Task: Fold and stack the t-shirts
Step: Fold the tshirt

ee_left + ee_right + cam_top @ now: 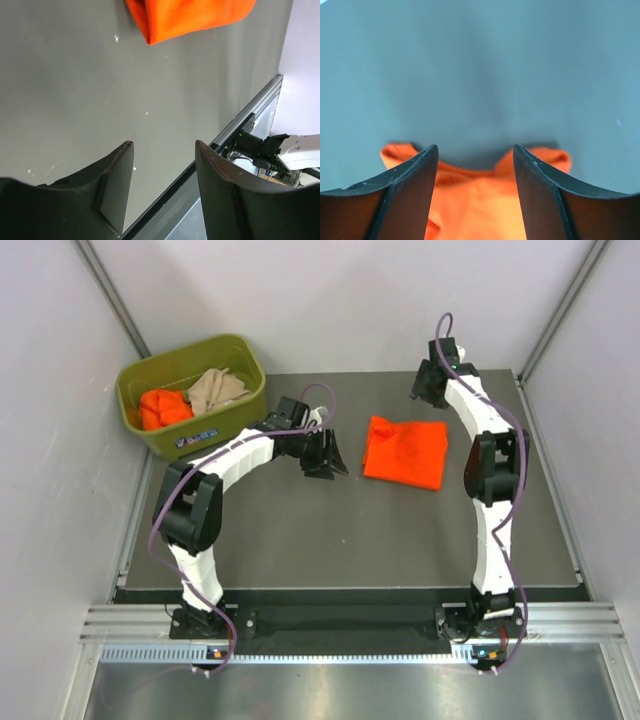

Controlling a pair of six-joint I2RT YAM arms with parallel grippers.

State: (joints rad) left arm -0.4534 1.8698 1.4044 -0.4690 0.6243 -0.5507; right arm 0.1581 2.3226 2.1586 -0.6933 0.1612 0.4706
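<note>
A folded bright orange cotton t-shirt (405,452) is laid flat on the dark grey table (300,540), right of centre, its longer side running roughly left to right. The left gripper (164,142) is held just left of it, fingers spread and nothing between them; the right gripper (475,146) is poised beyond the shirt's far edge, likewise spread and empty, with the cloth seen below its fingers but not touched. Two more shirts, a crumpled orange t-shirt (163,408) and a crumpled beige-tan t-shirt (218,390), are left unfolded in the olive-green plastic bin (225,425) at the far left corner. That bin lies to the far left of the left gripper and well apart from the right one, so the next shirt is judged best fetched by the left arm.
</note>
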